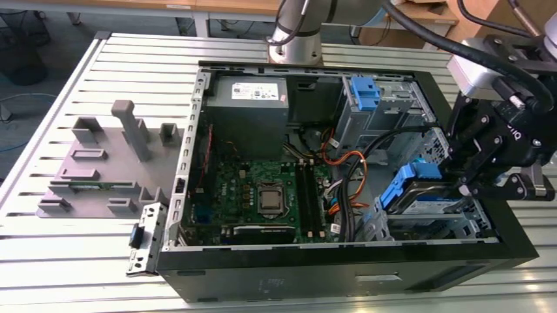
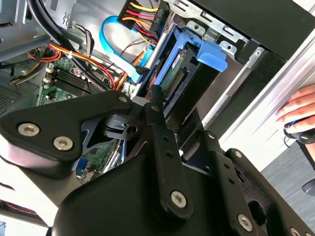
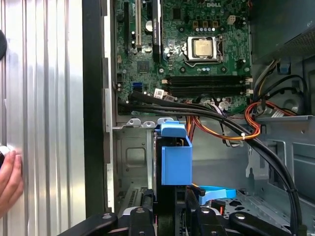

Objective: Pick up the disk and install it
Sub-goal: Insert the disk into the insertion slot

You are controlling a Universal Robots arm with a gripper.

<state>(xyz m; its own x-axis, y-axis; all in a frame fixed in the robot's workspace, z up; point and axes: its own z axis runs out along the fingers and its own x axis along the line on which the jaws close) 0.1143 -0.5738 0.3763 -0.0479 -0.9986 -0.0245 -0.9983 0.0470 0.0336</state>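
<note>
The disk (image 1: pixel 426 202), a silver drive in a bright blue carrier frame, lies tilted in the drive bay at the front corner of the open computer case (image 1: pixel 348 264), on the exterior view's right. My gripper (image 1: pixel 466 186) stands over the disk's outer end, shut on it. In the first wrist view the blue carrier (image 3: pixel 175 157) juts out from between my two black fingers (image 3: pixel 146 216), pointing into the metal bay. The second wrist view shows the disk's connector edge (image 2: pixel 174 83) and the blue tab (image 2: pixel 211 53) past one finger (image 2: pixel 156 115).
Black and orange cables (image 1: pixel 353 176) run beside the bay, over the motherboard (image 1: pixel 261 195). A grey power-supply box (image 1: pixel 252 94) and an upright blue latch (image 1: pixel 366 91) sit at the case's far end. A grey fixture (image 1: pixel 104 163) lies on the slatted table. A person's hand (image 3: pixel 7 182) rests near the case.
</note>
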